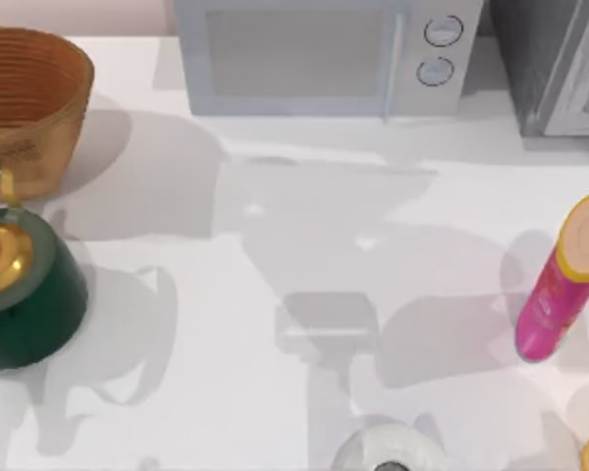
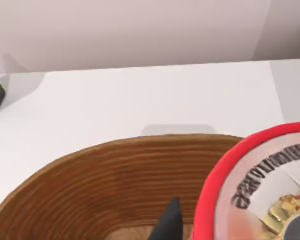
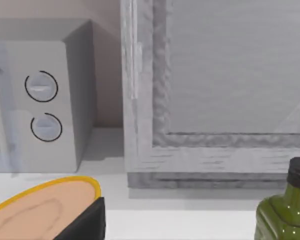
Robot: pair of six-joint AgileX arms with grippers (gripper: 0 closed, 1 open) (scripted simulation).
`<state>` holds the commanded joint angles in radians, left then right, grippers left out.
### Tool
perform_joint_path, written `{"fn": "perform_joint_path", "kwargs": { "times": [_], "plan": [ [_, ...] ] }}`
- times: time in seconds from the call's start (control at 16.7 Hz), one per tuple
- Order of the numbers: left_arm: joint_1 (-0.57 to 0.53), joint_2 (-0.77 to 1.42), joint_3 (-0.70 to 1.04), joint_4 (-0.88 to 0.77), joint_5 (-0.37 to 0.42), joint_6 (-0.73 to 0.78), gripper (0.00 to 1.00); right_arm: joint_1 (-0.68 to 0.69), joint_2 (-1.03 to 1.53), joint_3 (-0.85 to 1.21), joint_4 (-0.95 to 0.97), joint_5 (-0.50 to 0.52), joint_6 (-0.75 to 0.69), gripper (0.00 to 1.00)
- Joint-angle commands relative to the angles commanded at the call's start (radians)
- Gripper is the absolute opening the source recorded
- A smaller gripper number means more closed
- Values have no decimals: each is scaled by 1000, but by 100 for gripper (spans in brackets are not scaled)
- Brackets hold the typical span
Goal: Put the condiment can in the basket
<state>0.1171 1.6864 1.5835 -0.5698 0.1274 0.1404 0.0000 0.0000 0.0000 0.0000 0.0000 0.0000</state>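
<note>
The condiment can [image 2: 250, 185], red-rimmed with a pale printed face, looms tilted right in front of my left gripper [image 2: 235, 231]. It is held up over the basket [image 2: 115, 175], with the ribbed brown inner wall just behind it. From above, the basket [image 1: 29, 98] stands at the table's far left back corner. My right gripper [image 3: 90, 225] hangs at the right side, close beside the yellow-rimmed cap of the pink tube [image 3: 45, 210].
A dark green pot with a gold lid [image 1: 20, 285] stands just in front of the basket. The pink tube [image 1: 560, 285] leans at the right. A microwave [image 1: 324, 54] and a grey appliance [image 1: 560, 64] line the back. An olive bottle [image 3: 285, 210] stands at the right.
</note>
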Motion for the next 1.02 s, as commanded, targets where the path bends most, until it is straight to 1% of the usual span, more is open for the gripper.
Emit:
{"fn": "perform_joint_path", "kwargs": {
  "times": [0.12, 0.42, 0.84, 1.02],
  "plan": [
    [20, -14, 9, -40, -17, -27, 0, 0, 0, 0, 0, 0, 0, 100],
    [18, -8, 6, -38, -18, -26, 0, 0, 0, 0, 0, 0, 0, 100],
    [11, 111, -31, 126, -26, -36, 0, 0, 0, 0, 0, 0, 0, 100],
    [10, 122, -35, 138, -26, -37, 0, 0, 0, 0, 0, 0, 0, 100]
  ]
}}
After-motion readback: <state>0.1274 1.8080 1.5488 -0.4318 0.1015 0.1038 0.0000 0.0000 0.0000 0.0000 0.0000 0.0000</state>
